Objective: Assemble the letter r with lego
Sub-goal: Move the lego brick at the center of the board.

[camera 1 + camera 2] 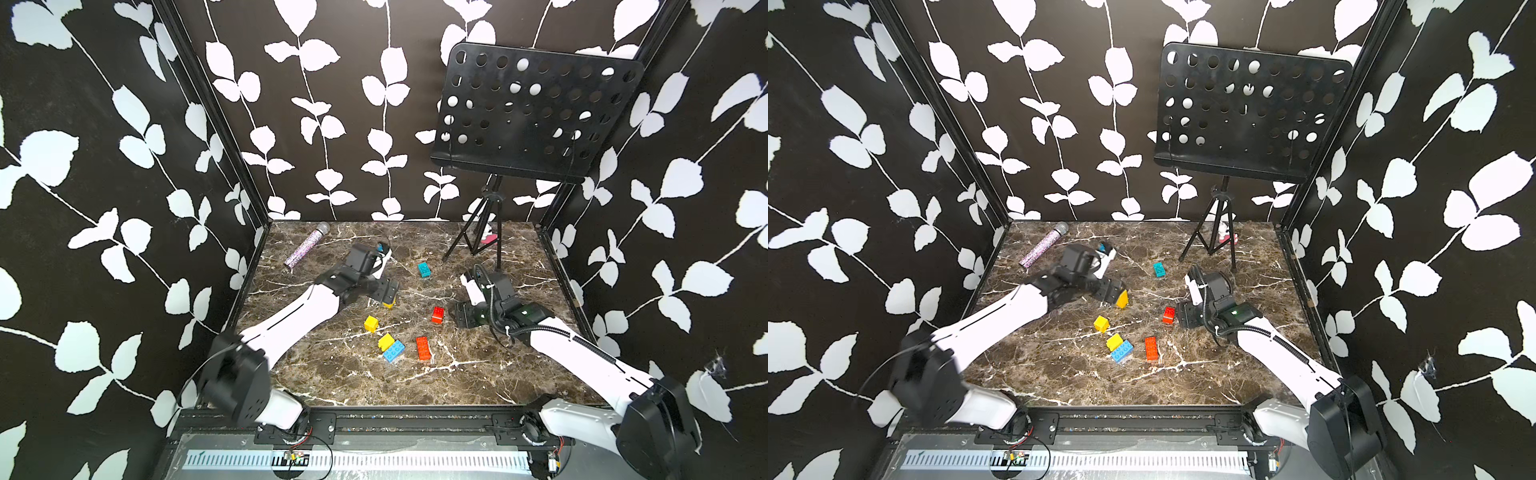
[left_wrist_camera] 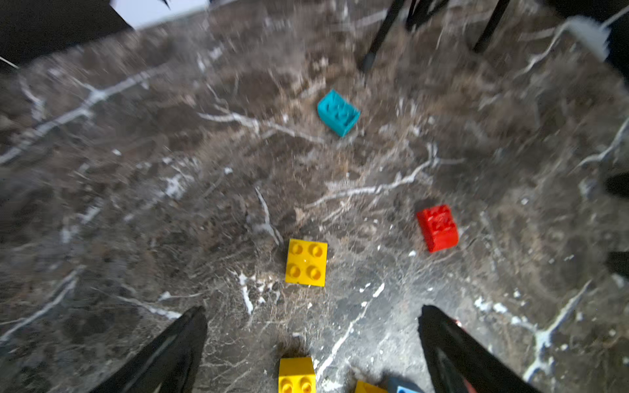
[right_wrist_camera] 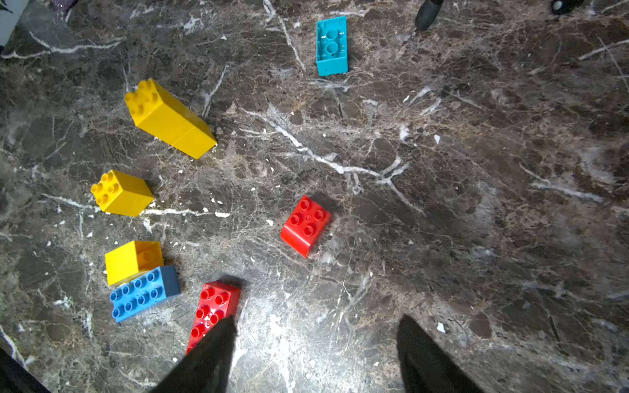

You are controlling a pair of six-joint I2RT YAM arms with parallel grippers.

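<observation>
Okay, yellow two-brick stack (image 3: 170, 119) of studded plastic stands mid marble-pattern worktop (image 1: 332, 374). It looks upright, likely the r's stem started. The left fingers (image 2: 183, 340) are spread wide and gripping nothing, near the stack but apart from it, so it stands free.

Clock positions from the stack:
- teal plastic brick (image 3: 332, 46) at 1 o'clock, studs down
- small red-orange brick (image 3: 305, 225) at 3
- long red-orange brick (image 3: 218, 306) at 5
- tipped yellow brick (image 3: 132, 260) touching long blue brick (image 3: 144, 294) at 6
- single yellow brick (image 3: 121, 193) at 7

All are loose.

The right fingers (image 3: 425, 354) are parted and empty, raised near the small red-orange brick, probably lining up a pick. Most of the letter is unbuilt.
</observation>
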